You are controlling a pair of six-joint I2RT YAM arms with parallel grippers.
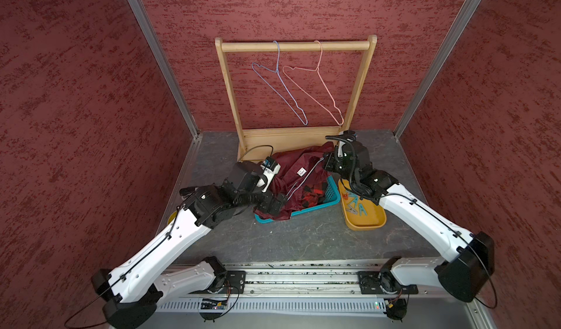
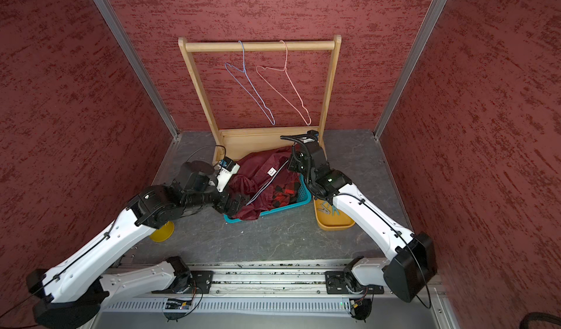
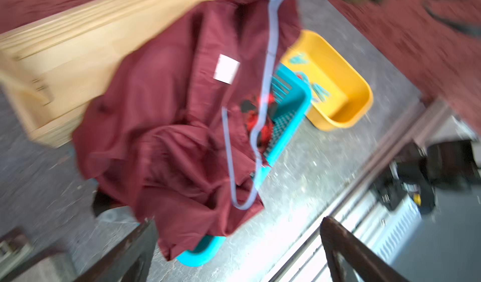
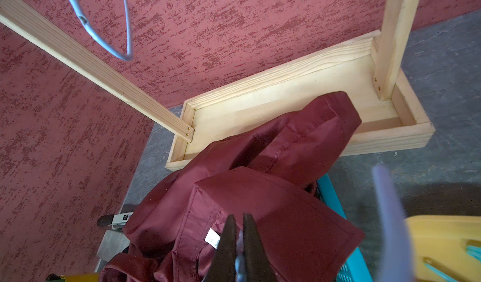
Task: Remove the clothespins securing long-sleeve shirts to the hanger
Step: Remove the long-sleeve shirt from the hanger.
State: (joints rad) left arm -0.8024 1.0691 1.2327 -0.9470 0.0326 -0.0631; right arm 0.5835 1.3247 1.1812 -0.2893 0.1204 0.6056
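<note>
The shiny maroon shirt lies crumpled over a teal basket. A pale wire hanger is held up above it. The red-and-black plaid shirt shows inside the basket. My right gripper is shut on the hanger's wire at the far end. My left gripper stands wide open at the basket's near left corner, holding nothing. Several teal clothespins lie loose in a yellow tray.
A wooden rack stands against the back wall with a blue and a pink wire hanger hanging bare. Its base tray lies just behind the shirt. A yellow round thing sits under the left arm.
</note>
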